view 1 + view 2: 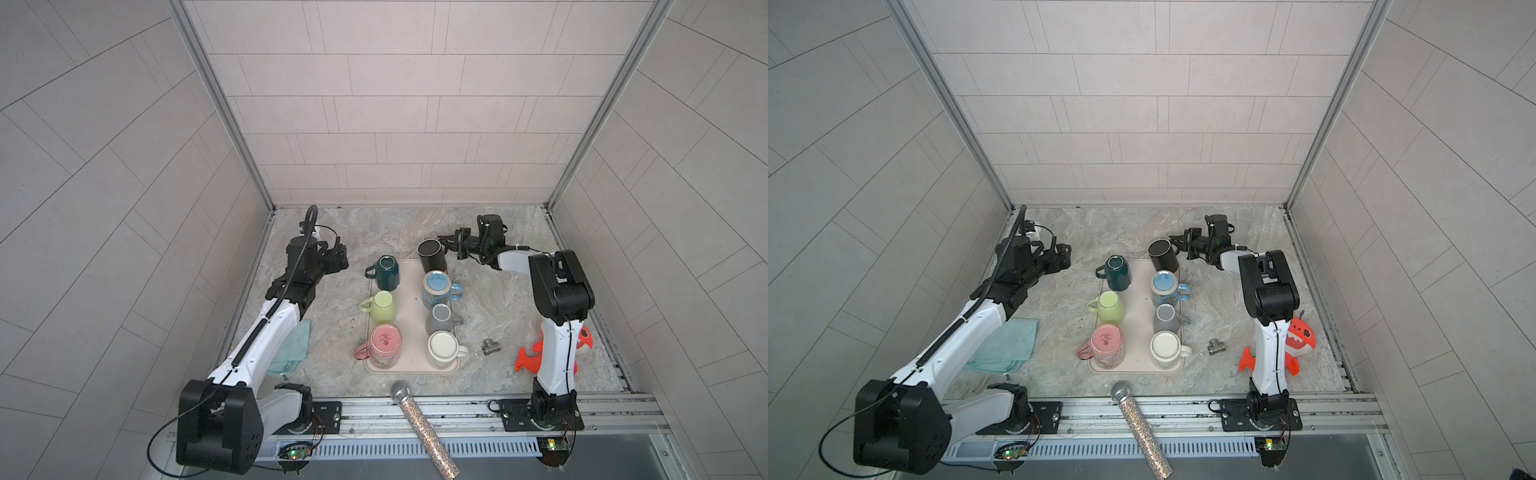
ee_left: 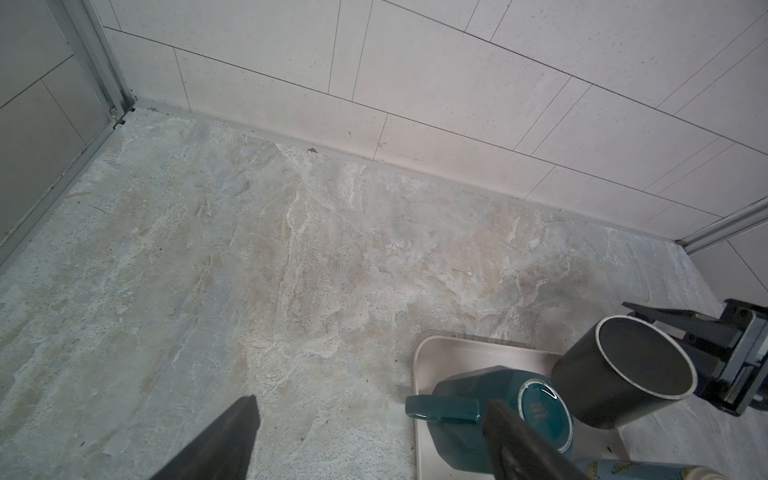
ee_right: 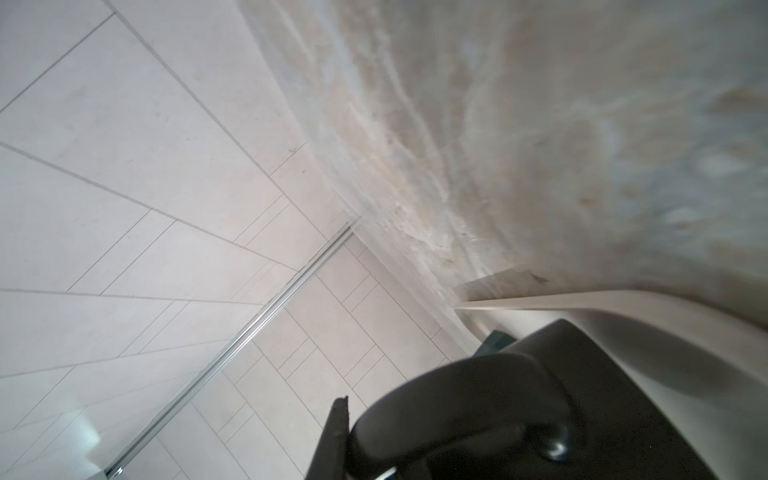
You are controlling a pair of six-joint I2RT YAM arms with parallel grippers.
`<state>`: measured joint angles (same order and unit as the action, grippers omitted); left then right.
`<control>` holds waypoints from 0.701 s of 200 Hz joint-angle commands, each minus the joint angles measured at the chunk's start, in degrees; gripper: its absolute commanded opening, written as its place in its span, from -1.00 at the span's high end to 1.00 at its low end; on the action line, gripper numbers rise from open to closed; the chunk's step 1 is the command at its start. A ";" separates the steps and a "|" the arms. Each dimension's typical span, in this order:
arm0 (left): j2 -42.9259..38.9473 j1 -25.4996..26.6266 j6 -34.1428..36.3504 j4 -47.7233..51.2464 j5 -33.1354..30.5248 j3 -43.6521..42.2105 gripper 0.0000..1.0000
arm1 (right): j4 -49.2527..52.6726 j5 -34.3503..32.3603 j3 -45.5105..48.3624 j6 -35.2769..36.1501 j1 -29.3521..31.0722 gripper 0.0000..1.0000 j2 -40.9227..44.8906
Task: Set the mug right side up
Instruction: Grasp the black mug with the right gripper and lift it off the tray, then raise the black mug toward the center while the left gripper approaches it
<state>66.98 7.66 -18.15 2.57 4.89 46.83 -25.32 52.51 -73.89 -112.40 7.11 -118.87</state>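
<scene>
Seven mugs for your count, on or at the pale tray (image 1: 411,316). The black mug (image 1: 432,257) sits at the tray's far right corner in both top views, tilted off upright. Your right gripper (image 1: 445,246) is clamped on its handle (image 3: 457,399). Your left gripper (image 2: 372,403) hangs with its fingers spread wide, holding nothing, near the teal mug (image 1: 386,272) on that mug's left. The teal mug and the pink mug (image 1: 384,347) stand base up on the tray. A glitter microphone (image 1: 419,424) lies at the near edge.
</scene>
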 commanded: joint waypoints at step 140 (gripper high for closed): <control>4.48 0.21 -2.76 1.58 8.27 16.20 -0.81 | 68.64 -9.63 -45.68 78.16 10.90 1.00 5.77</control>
<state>69.71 7.66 -19.90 4.32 9.21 58.70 23.70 49.15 -110.76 -59.00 16.25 -118.83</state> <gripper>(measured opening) 0.901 0.104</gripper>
